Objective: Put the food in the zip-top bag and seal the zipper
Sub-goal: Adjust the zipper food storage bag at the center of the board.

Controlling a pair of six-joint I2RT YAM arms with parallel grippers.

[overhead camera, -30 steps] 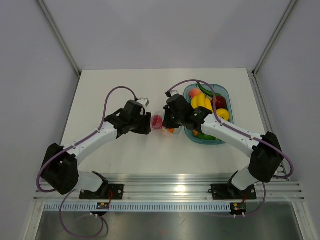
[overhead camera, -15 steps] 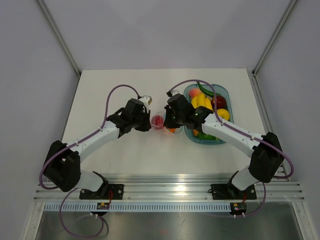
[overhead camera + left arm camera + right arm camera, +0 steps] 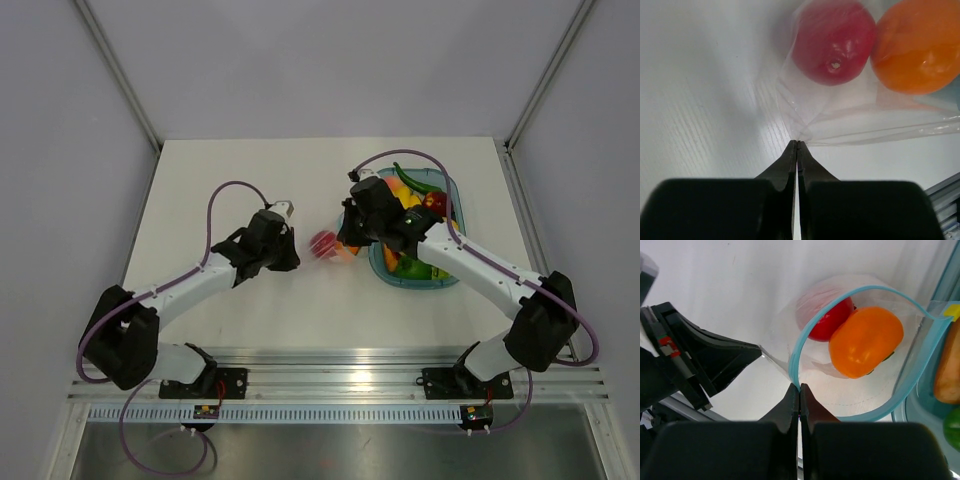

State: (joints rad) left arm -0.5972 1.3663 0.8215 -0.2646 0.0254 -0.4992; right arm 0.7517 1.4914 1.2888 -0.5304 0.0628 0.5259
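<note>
The clear zip-top bag (image 3: 333,246) hangs stretched between both grippers at mid-table. Inside it sit a red fruit (image 3: 832,42) and an orange fruit (image 3: 917,47), side by side. My left gripper (image 3: 797,143) is shut on the bag's thin closed corner, below the red fruit. My right gripper (image 3: 799,386) is shut on the light blue zipper (image 3: 794,362), which curves round in a wide open loop. Through that mouth the orange fruit (image 3: 865,342) and the red fruit (image 3: 827,322) show. The left gripper (image 3: 758,347) shows just beyond the bag.
A blue-tinted oval tray (image 3: 440,283) stands to the right, under the right arm, with yellow bananas (image 3: 400,190), a green chili (image 3: 420,183) and other toy food. A yellow tab (image 3: 953,311) sits at the zipper's end by the tray.
The left gripper has closed on the bag's corner. The right arm has moved away and to the right with the zipper edge, stretching the bag.
</note>
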